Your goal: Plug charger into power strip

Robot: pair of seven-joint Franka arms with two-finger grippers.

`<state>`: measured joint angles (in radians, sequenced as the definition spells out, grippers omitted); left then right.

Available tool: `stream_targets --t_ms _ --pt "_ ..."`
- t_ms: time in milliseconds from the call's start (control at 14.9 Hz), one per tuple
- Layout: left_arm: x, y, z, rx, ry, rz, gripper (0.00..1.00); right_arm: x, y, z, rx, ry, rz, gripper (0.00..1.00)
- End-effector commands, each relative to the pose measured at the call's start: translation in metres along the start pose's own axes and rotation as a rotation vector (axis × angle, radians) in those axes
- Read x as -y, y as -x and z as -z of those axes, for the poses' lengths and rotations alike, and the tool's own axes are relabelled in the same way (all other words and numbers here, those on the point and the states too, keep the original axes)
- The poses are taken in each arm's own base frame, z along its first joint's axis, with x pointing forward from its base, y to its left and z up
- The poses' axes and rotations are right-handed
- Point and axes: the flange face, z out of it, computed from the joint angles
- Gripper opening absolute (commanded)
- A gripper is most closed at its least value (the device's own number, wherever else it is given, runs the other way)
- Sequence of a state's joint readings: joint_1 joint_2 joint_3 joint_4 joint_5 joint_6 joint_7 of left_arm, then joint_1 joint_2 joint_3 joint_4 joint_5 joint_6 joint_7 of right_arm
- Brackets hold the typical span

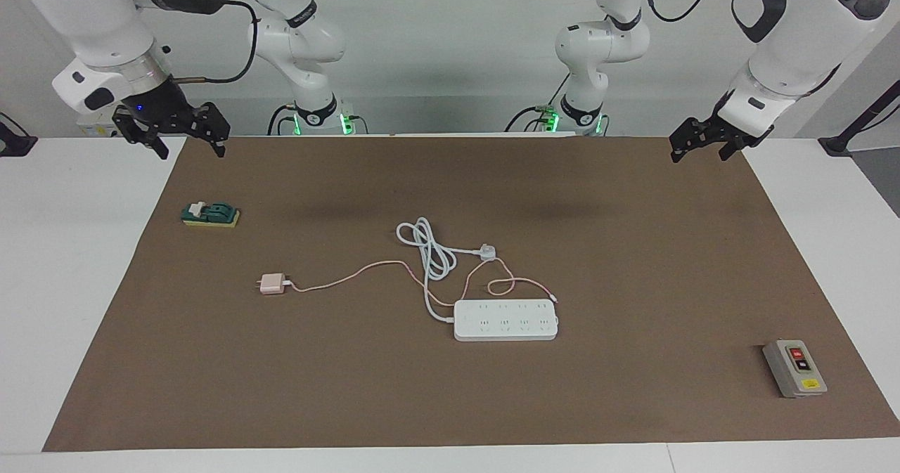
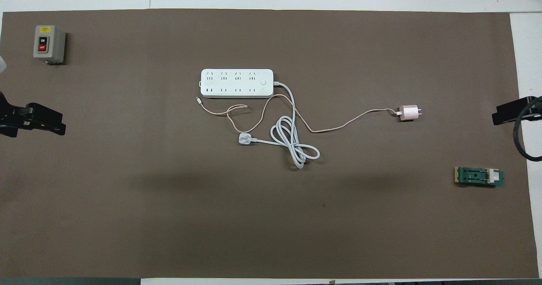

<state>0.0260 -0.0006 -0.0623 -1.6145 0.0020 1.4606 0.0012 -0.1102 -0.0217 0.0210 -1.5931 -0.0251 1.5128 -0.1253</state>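
Waiting wide: left gripper (image 1: 705, 147) and right gripper (image 1: 171, 134) hang spread and empty over the brown mat's (image 1: 633, 262) robot-side corners.
Small pale pink cube charger (image 1: 271, 284) lies unplugged mid-mat, prongs pointing away from the long white power strip (image 1: 505, 320), so it needs turning.

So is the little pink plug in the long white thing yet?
Not yet, nothing looks done. The charger lies on the brown mat, apart from the power strip, toward the right arm's end. Nothing is in hand: the left claw and right claw hang open and empty at the mat's ends. Picking up and plugging in are both left.
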Motion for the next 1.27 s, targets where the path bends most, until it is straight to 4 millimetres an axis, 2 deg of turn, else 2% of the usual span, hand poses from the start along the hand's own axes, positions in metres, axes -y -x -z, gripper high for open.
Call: stream_targets --t_ms 0,134,335,536,938,1206 --pt "0.001 0.004 0.004 -0.011 -0.001 0.001 1.00 0.000 -0.001 0.003 -0.013 0.009 0.003 1.00" --pt "0.001 0.004 0.004 -0.011 -0.001 0.001 1.00 0.001 -0.002 0.003 -0.015 0.008 0.003 1.00" --pt "0.001 0.004 0.004 -0.011 -0.001 0.001 1.00 -0.008 0.001 0.003 -0.012 0.005 -0.007 1.00" --pt "0.001 0.004 0.004 -0.011 -0.001 0.001 1.00 -0.001 0.003 0.001 0.003 0.002 -0.001 1.00" --pt "0.001 0.004 0.004 -0.011 -0.001 0.001 1.00 -0.005 0.007 -0.008 0.016 -0.012 -0.015 1.00" --pt "0.001 0.004 0.004 -0.011 -0.001 0.001 1.00 -0.006 -0.004 -0.026 0.030 -0.147 -0.346 1.00"
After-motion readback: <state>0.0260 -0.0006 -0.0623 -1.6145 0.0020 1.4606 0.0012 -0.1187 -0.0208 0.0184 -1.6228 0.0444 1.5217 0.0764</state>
